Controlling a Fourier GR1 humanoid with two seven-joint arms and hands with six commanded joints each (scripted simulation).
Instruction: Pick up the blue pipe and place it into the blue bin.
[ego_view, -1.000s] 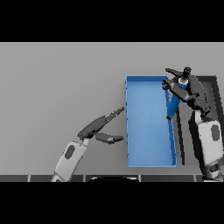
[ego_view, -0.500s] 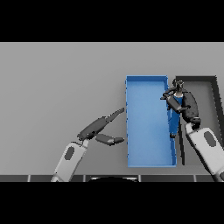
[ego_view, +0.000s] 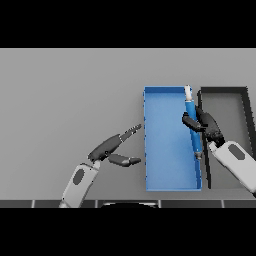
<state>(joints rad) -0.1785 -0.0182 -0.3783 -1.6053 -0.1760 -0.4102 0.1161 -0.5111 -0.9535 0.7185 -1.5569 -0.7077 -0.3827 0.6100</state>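
The blue pipe (ego_view: 192, 120) with pale ends is in my right hand, lengthwise above the right wall of the blue bin (ego_view: 167, 175). My right hand (ego_view: 204, 124) is above the bin's right wall, its fingers and thumb curled round the pipe's middle. My left hand (ego_view: 111, 148) hovers over the table just left of the bin, fingers straight and thumb spread, holding nothing.
A dark grey bin (ego_view: 229, 91) stands right beside the blue bin on its right; my right forearm crosses its near part. Bare grey table stretches to the left and back.
My right hand has moved toward me and to the left with the pipe, bringing it over the bin's right wall. The left hand has barely moved.
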